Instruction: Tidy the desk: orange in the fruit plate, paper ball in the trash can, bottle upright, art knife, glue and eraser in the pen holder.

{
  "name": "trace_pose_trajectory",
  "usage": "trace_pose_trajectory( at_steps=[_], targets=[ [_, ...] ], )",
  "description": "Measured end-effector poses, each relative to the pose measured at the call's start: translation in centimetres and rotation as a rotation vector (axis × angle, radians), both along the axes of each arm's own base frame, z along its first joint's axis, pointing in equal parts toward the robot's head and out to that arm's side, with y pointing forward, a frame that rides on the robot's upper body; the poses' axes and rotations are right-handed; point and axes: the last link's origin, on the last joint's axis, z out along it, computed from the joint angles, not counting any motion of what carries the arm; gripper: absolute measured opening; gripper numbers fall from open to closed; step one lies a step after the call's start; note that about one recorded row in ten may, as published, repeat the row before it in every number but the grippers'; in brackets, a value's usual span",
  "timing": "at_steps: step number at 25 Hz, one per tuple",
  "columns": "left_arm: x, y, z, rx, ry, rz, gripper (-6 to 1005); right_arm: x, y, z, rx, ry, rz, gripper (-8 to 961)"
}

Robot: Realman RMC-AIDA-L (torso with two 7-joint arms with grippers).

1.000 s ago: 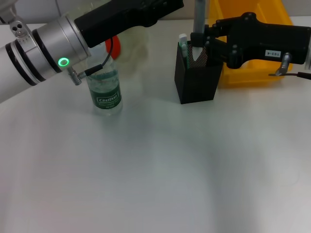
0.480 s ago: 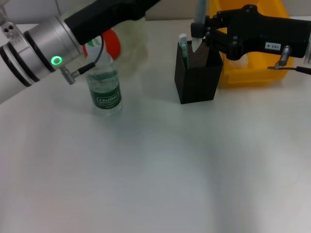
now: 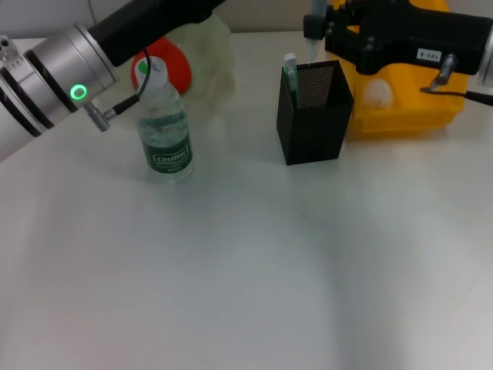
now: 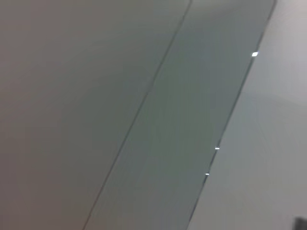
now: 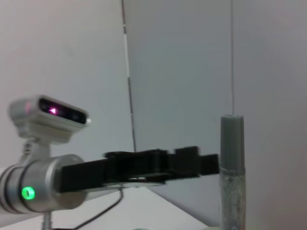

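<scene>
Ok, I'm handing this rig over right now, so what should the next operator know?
Right claw above the black mesh pen holder, holding a grey-capped glue stick. Left claw out of view, arm raised over the far left.
Done: red-orange fruit in the pale-green scalloped plate; white paper wad in the yellow bin; clear green-labelled bottle upright; a green-and-white tool in the holder.
Left: glue into holder. Eraser not visible; check.

Desk items sorted on a white table.
Bottle point(image 3: 164, 127) upright; orange point(image 3: 171, 68) in fruit plate point(image 3: 212, 58); paper ball point(image 3: 377, 92) in yellow trash can point(image 3: 400, 116), beside black pen holder point(image 3: 312, 114).
</scene>
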Motion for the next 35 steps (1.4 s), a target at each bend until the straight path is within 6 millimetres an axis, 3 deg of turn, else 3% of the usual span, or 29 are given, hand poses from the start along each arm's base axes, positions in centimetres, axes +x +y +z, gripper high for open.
trace_pose_trajectory(
  at_steps=[7, 15, 31, 35],
  targets=[
    [1.5, -1.1, 0.7, 0.001, -0.014, -0.143, 653, -0.3, 0.7, -0.2, -0.007, 0.011, -0.029, 149],
    [3.8, -0.9, -1.2, -0.02, 0.07, -0.228, 654, -0.5, 0.8, -0.8, -0.035, 0.009, -0.022, 150],
    [4.2, 0.2, -1.5, 0.018, 0.103, -0.199, 649, -0.4, 0.6, -2.0, -0.077, -0.002, -0.019, 151],
    [4.3, 0.1, -1.6, 0.023, 0.113, -0.216, 575, -0.4, 0.6, -2.0, -0.078, -0.003, -0.018, 152]
  ],
)
